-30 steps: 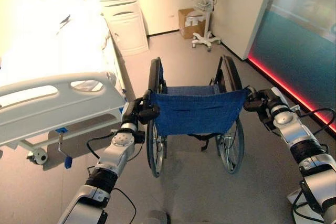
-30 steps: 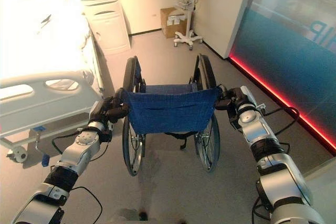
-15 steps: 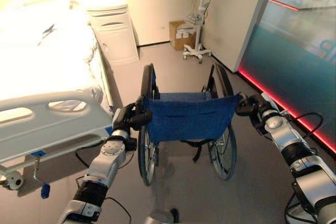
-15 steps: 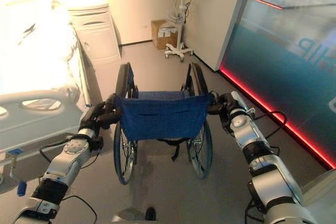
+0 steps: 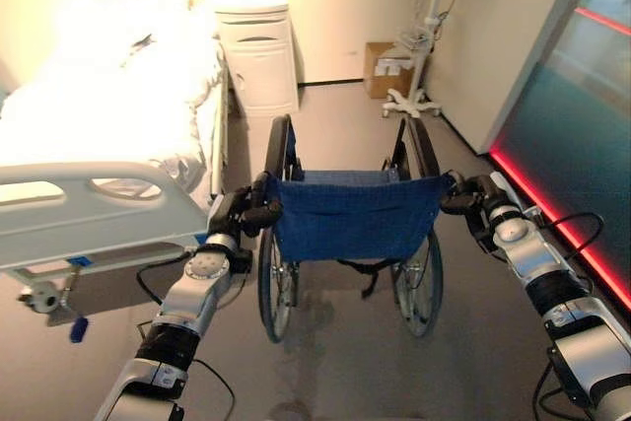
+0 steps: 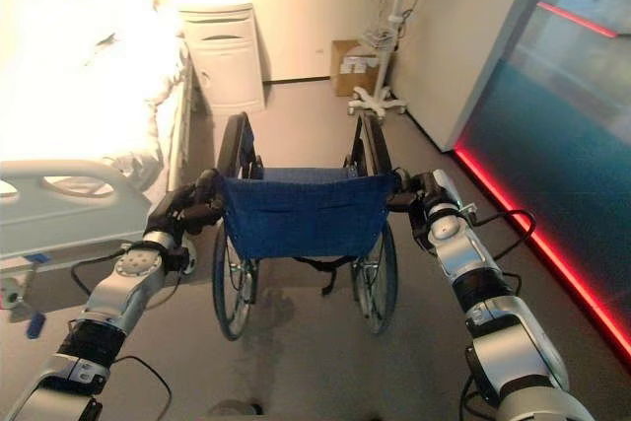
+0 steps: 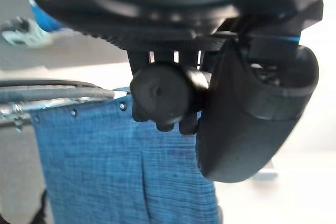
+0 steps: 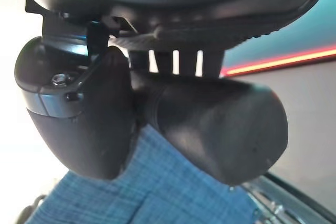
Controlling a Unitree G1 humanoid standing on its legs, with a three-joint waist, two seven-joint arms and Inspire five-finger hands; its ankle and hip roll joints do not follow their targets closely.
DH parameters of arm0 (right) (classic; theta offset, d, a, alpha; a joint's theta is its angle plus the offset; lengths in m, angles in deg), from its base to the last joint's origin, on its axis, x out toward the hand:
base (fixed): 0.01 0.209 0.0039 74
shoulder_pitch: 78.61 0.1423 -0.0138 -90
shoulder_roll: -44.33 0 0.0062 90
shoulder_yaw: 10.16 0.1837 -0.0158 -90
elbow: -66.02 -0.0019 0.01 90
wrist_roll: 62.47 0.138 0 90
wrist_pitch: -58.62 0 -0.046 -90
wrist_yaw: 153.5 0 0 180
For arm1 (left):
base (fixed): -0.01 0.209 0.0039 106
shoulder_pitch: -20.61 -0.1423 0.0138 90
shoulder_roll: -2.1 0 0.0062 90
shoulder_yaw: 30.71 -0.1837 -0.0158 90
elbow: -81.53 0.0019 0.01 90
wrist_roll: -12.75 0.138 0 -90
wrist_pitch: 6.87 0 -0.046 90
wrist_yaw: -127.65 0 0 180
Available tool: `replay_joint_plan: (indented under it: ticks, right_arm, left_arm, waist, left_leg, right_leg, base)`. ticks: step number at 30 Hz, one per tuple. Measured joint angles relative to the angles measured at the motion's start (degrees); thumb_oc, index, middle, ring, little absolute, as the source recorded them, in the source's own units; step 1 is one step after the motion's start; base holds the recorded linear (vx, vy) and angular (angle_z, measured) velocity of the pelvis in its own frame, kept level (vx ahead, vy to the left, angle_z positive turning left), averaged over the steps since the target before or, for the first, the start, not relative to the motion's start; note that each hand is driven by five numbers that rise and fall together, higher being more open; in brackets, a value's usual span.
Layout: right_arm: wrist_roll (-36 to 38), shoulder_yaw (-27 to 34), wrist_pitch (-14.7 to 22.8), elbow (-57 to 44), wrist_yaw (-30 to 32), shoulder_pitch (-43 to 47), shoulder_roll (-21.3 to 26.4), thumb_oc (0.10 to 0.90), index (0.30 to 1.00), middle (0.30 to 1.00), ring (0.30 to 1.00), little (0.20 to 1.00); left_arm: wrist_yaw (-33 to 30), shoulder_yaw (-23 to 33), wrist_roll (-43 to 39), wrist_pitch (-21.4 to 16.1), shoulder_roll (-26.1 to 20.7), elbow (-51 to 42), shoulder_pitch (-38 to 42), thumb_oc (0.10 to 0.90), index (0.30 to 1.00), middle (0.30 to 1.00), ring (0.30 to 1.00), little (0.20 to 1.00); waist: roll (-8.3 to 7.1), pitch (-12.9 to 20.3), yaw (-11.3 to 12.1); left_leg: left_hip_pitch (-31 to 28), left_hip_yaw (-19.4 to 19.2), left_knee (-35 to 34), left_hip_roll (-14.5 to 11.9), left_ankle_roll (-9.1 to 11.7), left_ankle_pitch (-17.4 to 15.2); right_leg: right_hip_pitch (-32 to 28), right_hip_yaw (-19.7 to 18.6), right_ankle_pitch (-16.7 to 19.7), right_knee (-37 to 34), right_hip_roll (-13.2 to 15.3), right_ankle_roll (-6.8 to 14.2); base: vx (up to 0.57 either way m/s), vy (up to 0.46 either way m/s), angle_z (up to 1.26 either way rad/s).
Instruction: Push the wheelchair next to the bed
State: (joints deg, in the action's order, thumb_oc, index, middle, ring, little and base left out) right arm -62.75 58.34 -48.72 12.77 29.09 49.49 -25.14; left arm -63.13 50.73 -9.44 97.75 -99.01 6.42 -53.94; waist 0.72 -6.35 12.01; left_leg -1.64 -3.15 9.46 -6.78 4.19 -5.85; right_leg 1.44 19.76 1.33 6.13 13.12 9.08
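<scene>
as it stands on the bare floor just ahead of the robot, the wheelchair (image 5: 347,224) is entered first: folding type, blue fabric backrest (image 5: 355,212), two large spoked rear wheels, seen from behind and facing away down the room.

left hand (image 5: 242,214): fingers curled round the left push handle (image 7: 157,94) at the backrest's upper corner; the wrist view shows the handle's dark rounded end seated inside the curl, thumb alongside.

right hand (image 5: 467,199): closed likewise round the right push handle (image 8: 220,127), thumb wrapped beside it.

handling, judged: a rigid metal frame on wheels, moderately heavy but free-rolling on the smooth floor; it should answer to a light, even push. uneven force on the two handles would likely swing it, so steering comes from the difference between the hands. the fabric back is soft and bears no load; the handles are the proper hold and look rubbery, unlikely to slip.

bed (image 5: 108,145): on the robot's left, white bedding, footboard rail (image 5: 99,206) just beside the left hand. the chair sits near its foot corner, with a narrow gap between them.

bedside cabinet (image 5: 258,58): white, beyond the chair, at the bed's head end.

farther: wheeled monitor stand (image 5: 419,76) and cardboard box (image 5: 386,68) against the far wall; glass partition (image 5: 582,96) with a red floor strip on the right.
</scene>
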Motion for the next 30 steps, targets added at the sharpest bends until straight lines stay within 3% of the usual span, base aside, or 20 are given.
replay_joint_plan:
  ticks: [2,3,6,10,12,14,15,16,17,18,20,21,23,24,25,27,28,29,30]
  right_arm:
    - [0.0,0.2,0.4,0.3,-0.5,0.1,1.5,0.4,0.3,0.3,0.3,0.3]
    - [0.0,0.4,0.5,1.6,-0.9,0.1,1.6,0.4,0.3,0.3,0.3,0.3]
    - [0.3,0.6,1.9,2.9,-1.0,-0.7,1.6,0.4,0.3,0.3,0.3,0.3]
    - [0.1,0.7,3.3,3.0,-1.0,-1.3,1.7,0.4,0.3,0.3,0.3,0.3]
    - [-0.4,0.7,3.6,3.6,-1.1,-1.4,1.7,0.4,0.3,0.3,0.3,0.3]
    - [-1.0,1.3,3.7,3.8,-1.1,-1.3,1.8,0.4,0.3,0.3,0.3,0.3]
    - [-1.4,2.5,3.9,5.1,-1.0,-1.4,1.6,0.4,0.3,0.3,0.3,0.3]
    - [-1.5,2.6,4.0,5.5,-1.0,-1.3,1.9,0.4,0.3,0.3,0.3,0.3]
    - [-1.5,2.6,4.1,5.6,-1.1,-1.1,2.3,0.4,0.3,0.3,0.3,0.3]
    - [-1.5,2.8,4.5,5.7,-1.2,-1.0,2.9,0.4,0.3,0.3,0.3,0.3]
    - [-1.6,2.6,4.8,5.8,-1.6,-0.9,3.9,0.4,0.3,0.3,0.3,0.3]
    - [-1.6,2.3,5.0,5.8,-1.6,-1.0,3.6,0.4,0.3,0.3,0.3,0.3]
    - [-1.5,1.8,5.2,5.6,-1.8,-0.4,3.2,0.4,0.3,0.3,0.3,0.3]
    - [-1.5,2.0,5.1,6.1,-1.8,0.5,2.0,0.4,0.3,0.3,0.3,0.3]
    - [-1.5,2.1,5.1,6.4,-1.8,0.8,1.2,0.4,0.3,0.3,0.3,0.3]
    - [-1.5,2.0,5.0,6.7,-1.8,1.2,-1.0,0.4,0.3,0.3,0.3,0.3]
    - [-1.5,2.1,5.0,6.5,-1.8,1.0,-1.5,0.4,0.3,0.3,0.3,0.3]
    - [-1.5,2.2,5.0,6.2,-1.8,0.6,-1.6,0.4,0.3,0.3,0.3,0.3]
    - [-1.5,2.6,5.0,6.0,-1.8,0.3,-1.7,0.4,0.3,0.3,0.3,0.3]
  left_arm:
    - [-0.8,-0.1,0.0,-0.2,2.1,-0.4,0.1,0.4,0.3,0.3,0.3,0.3]
    - [-1.1,-1.1,0.0,-0.4,2.3,-0.1,0.8,0.4,0.3,0.3,0.3,0.3]
    - [-1.4,-1.9,0.0,-0.7,2.4,-0.1,0.7,0.4,0.3,0.3,0.3,0.3]
    - [-1.4,-2.3,0.0,-2.0,2.7,1.2,0.3,0.4,0.3,0.3,0.3,0.3]
    - [-1.5,-2.6,0.0,-2.3,2.9,1.2,0.2,0.4,0.3,0.3,0.3,0.3]
    - [-1.7,-2.7,0.0,-2.7,3.5,1.2,0.1,0.4,0.3,0.3,0.3,0.3]
    - [-2.0,-3.7,0.0,-2.6,3.6,1.3,1.2,0.4,0.3,0.3,0.3,0.3]
    - [-2.2,-3.9,0.0,-2.7,3.7,0.5,1.2,0.4,0.3,0.3,0.3,0.3]
    - [-2.3,-3.9,0.0,-2.7,3.8,-0.3,1.1,0.4,0.3,0.3,0.3,0.3]
    - [-2.4,-3.9,0.0,-2.7,4.1,-1.3,0.6,0.4,0.3,0.3,0.3,0.3]
    - [-2.4,-3.9,0.0,-2.8,5.1,-2.3,-1.1,0.4,0.3,0.3,0.3,0.3]
    - [-2.3,-3.3,0.0,-2.8,5.2,-3.1,-2.2,0.4,0.3,0.3,0.3,0.3]
    - [-1.9,-2.0,0.1,-2.6,4.8,-3.6,-2.4,0.4,0.3,0.3,0.3,0.3]
    - [-1.6,-1.6,0.1,-2.4,3.9,-2.9,-1.3,0.4,0.3,0.3,0.3,0.3]
    - [-1.4,-1.4,0.1,-2.1,3.2,-2.3,-0.6,0.4,0.3,0.3,0.3,0.3]
    - [0.0,-0.8,0.1,-0.8,-0.2,-0.8,1.0,0.4,0.3,0.3,0.3,0.3]
    - [0.4,-0.4,0.1,-0.4,-0.8,-0.6,1.2,0.4,0.3,0.3,0.3,0.3]
    - [0.4,-0.2,0.1,-0.4,-0.6,-0.3,1.4,0.4,0.3,0.3,0.3,0.3]
    - [-0.4,-0.1,0.1,-0.3,0.2,0.2,1.7,0.4,0.3,0.3,0.3,0.3]
  waist:
    - [1.12,-0.5,-0.1]
    - [-0.24,-1.0,0.0]
    - [-1.96,-2.0,0.4]
    - [-2.32,-2.1,-0.5]
    - [-2.63,-2.0,-0.8]
    - [-3.32,-2.1,-0.8]
    - [-5.33,-2.3,-0.8]
    - [-6.72,-2.8,-0.3]
    - [-6.43,-3.1,0.0]
    - [-4.68,-3.3,0.1]
    - [0.35,-2.8,2.1]
    - [1.19,-2.6,3.3]
    - [0.6,-2.2,3.5]
    - [-0.47,-2.9,3.3]
    - [-0.97,-3.1,3.3]
    - [-3.1,-3.0,3.3]
    - [-3.84,-2.8,3.1]
    - [-4.01,-2.7,3.0]
    - [-3.17,-2.9,3.1]
  left_leg:
    - [1.0,-1.3,2.3,-1.6,1.1,1.0]
    - [2.6,-2.2,5.2,-2.1,0.3,1.7]
    - [3.1,-3.3,7.3,-2.2,-0.7,5.2]
    - [3.4,-4.9,6.8,-2.3,0.0,8.4]
    - [3.1,-4.9,6.1,-1.3,0.0,8.3]
    - [5.0,-5.2,7.7,0.3,0.6,8.0]
    - [9.7,-5.2,12.7,2.6,3.5,4.8]
    - [10.2,-5.4,7.0,5.7,3.8,4.7]
    - [10.3,-5.4,3.3,6.6,3.7,4.9]
    - [10.1,-5.5,-1.3,6.8,3.5,5.1]
    - [8.6,-6.8,-7.5,5.0,3.5,5.3]
    - [8.1,-7.4,-6.8,4.5,2.5,7.2]
    - [7.9,-9.2,-5.9,5.1,2.5,7.2]
    - [7.1,-10.0,-6.0,5.5,2.4,7.3]
    - [6.5,-10.0,-5.8,5.8,2.1,7.4]
    - [5.8,-10.9,-3.6,7.7,-0.1,6.6]
    - [5.4,-11.9,-3.1,8.3,-2.2,5.4]
    - [5.0,-11.9,-3.0,8.6,-3.9,4.9]
    - [3.8,-11.3,-4.0,8.0,-6.7,6.3]
  right_leg:
    - [-1.3,2.2,-3.2,1.8,-1.2,-0.7]
    - [-1.7,2.8,-5.0,2.9,-1.3,-1.4]
    - [-3.0,3.0,-9.9,6.2,-1.2,-2.2]
    - [-4.6,4.3,-11.9,6.6,-1.7,-2.9]
    - [-5.9,4.3,-11.8,5.5,-2.3,-3.4]
    - [-7.1,1.2,-12.0,3.2,-2.8,-4.1]
    - [-7.4,-2.5,-11.5,0.9,-2.7,-4.6]
    - [-8.1,-4.0,-10.7,-0.9,-1.9,-4.5]
    - [-9.0,-4.6,-10.3,-2.2,-2.2,-4.5]
    - [-10.7,-5.3,-9.8,-4.1,-3.6,-4.3]
    - [-13.4,-5.5,-10.2,-5.1,-6.0,-3.6]
    - [-14.2,-5.1,-10.5,-5.3,-5.7,-3.1]
    - [-15.3,-2.7,-10.4,-6.0,-4.3,-2.6]
    - [-14.7,0.7,-11.3,-2.4,-3.5,-1.4]
    - [-14.6,1.7,-12.0,-1.6,-3.2,-0.7]
    - [-15.2,0.7,-13.9,-1.1,-1.5,0.8]
    - [-15.6,0.6,-13.9,-0.2,-0.5,2.2]
    - [-15.6,0.6,-14.0,0.9,-0.2,2.8]
    - [-13.7,1.3,-13.9,6.0,-0.1,3.4]
  base:
    - [0.27,-0.364,0.7]
    - [0.34,-0.346,0.76]
    - [0.26,-0.242,0.55]
    - [0.23,-0.159,0.46]
    - [0.23,-0.094,0.4]
    - [0.37,-0.104,0.44]
    - [0.37,-0.066,0.3]
    - [0.35,-0.053,0.18]
    - [0.36,-0.025,-0.13]
    - [0.31,-0.001,-0.32]
    - [0.41,0.041,-0.8]
    - [0.37,0.08,-0.98]
    - [0.37,0.12,-0.55]
    - [0.37,0.136,-0.24]
    - [0.4,0.167,-0.34]
    - [0.38,0.198,-0.36]
    - [0.36,0.169,-0.15]
    - [0.32,0.13,-0.14]
    - [0.24,0.073,-0.13]
